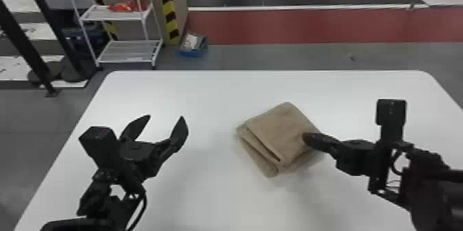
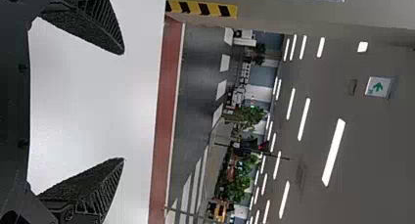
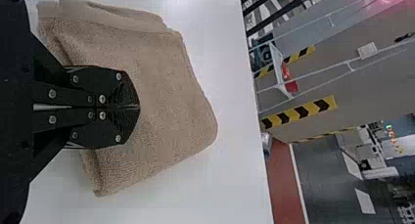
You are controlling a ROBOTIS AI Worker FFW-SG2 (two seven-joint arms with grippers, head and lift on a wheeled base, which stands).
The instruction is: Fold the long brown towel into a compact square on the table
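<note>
The brown towel [image 1: 280,130] lies folded into a thick, roughly square bundle right of the table's middle, turned at an angle, its stacked layers showing along the near left side. My right gripper [image 1: 305,138] is at the towel's right side, over its top layer. In the right wrist view the right gripper [image 3: 138,107] has its fingers shut together over the towel [image 3: 166,101], with no cloth visible between them. My left gripper [image 1: 168,118] stands open above the table's left part, apart from the towel; in the left wrist view, the left gripper [image 2: 123,106] has nothing between its fingers.
The white table [image 1: 213,89] has its far edge beyond the towel. Past it on the floor stand a white wire shelf [image 1: 119,49] at the left and a small blue bin [image 1: 193,51].
</note>
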